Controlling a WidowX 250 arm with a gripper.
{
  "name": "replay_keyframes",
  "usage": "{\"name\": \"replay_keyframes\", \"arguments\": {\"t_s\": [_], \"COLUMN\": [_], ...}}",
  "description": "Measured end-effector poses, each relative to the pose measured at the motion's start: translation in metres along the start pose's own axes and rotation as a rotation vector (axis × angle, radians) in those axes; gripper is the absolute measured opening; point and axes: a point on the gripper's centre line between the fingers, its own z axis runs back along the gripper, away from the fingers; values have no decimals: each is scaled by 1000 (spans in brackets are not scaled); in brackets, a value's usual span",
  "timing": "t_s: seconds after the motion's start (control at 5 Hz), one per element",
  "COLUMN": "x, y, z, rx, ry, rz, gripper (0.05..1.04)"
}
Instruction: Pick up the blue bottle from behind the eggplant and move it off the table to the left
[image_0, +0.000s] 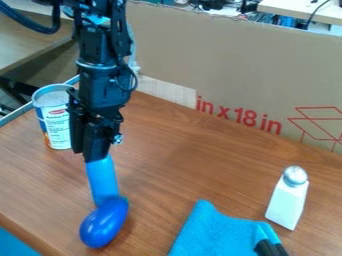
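Gripper (97, 157) clasped a blue cylinder.
A rounded dark-blue toy lay below the grip, near the turquoise cloth (217, 232) and well apart from the white shaker (288, 202).

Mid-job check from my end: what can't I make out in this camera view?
All in the camera view:
- Upper end of the blue cylinder: hidden by the gripper around it.
- Lower part of the blue cloth: cut off by the bottom edge.
- Black-ended object on the cloth: cut off by the bottom edge.
- Blue patch at lower left: cut off at the corner.
- Holes in the shaker's cap: too small to tell.
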Motion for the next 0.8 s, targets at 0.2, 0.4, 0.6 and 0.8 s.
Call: {"name": "replay_keyframes", "arguments": {"t_s": [0.2, 0.4, 0.6, 0.8], "x": [-2, -16, -40, -74], "y": [-3, -4, 18, 57], "z": [2, 30, 39, 28], "rx": [-16, 27, 59, 80], "ry": [3, -50, -53, 39], "rz": [-13, 12, 71, 198], "gripper": [354, 354, 354, 354]}}
